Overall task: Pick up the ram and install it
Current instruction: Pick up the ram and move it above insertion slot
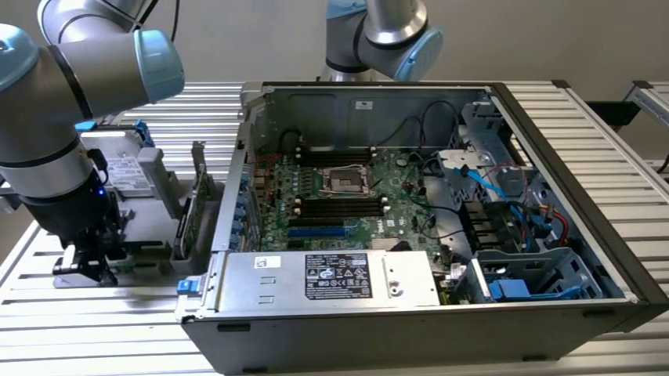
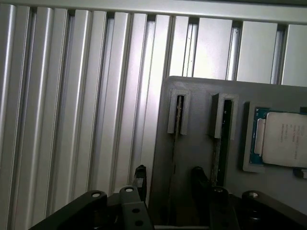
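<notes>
Jaws spread wide, gripping nothing: the gripper point(image 1: 89, 265) hangs low over the grey holder point(image 2: 201, 96) near the tabletop's point(image 1: 94, 333) edge on the exterior view's left. The ram point(image 2: 173, 160) stands on edge in the holder's slot, between the fingers point(image 2: 139, 178), untouched. Farther off sits the open computer case point(image 1: 313, 106).

Even bright room light, glare streaks on the ribbed table point(image 2: 72, 96), soft shadow inside the computer case point(image 1: 313, 102)
</notes>
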Controlling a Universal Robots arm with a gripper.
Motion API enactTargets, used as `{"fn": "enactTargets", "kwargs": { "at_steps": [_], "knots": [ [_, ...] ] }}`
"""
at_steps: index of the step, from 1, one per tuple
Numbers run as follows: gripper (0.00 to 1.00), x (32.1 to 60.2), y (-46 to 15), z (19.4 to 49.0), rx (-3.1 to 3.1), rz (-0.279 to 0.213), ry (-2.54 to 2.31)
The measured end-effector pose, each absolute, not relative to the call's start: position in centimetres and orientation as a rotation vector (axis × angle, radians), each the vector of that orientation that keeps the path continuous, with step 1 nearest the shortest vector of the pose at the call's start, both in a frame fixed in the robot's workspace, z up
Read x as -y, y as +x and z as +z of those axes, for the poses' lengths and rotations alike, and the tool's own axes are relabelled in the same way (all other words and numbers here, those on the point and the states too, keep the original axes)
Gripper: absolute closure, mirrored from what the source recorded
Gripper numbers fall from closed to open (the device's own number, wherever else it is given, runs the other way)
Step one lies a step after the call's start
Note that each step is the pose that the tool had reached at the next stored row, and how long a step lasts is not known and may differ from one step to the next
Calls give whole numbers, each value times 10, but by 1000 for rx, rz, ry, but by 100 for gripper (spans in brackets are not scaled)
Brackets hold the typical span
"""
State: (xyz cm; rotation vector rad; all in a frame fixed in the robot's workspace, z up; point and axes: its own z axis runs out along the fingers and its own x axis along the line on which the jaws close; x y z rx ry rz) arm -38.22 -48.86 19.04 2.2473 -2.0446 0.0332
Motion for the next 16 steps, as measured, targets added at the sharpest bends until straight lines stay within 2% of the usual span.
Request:
{"fn": "enactTargets", "kwargs": {
  "at_steps": [2, 3, 4, 7, 8, 10, 16],
  "knots": [
    [51, 489, -382, 190, 2045, 33, 2247],
    [58, 489, -382, 190, 2045, 33, 2247],
    [58, 489, -382, 190, 2045, 33, 2247],
    [76, 489, -382, 190, 2045, 33, 2247],
    [76, 489, -382, 190, 2045, 33, 2247],
    [85, 489, -382, 190, 2044, 34, 2247],
    [85, 489, -382, 190, 2044, 34, 2247]
  ]
}}
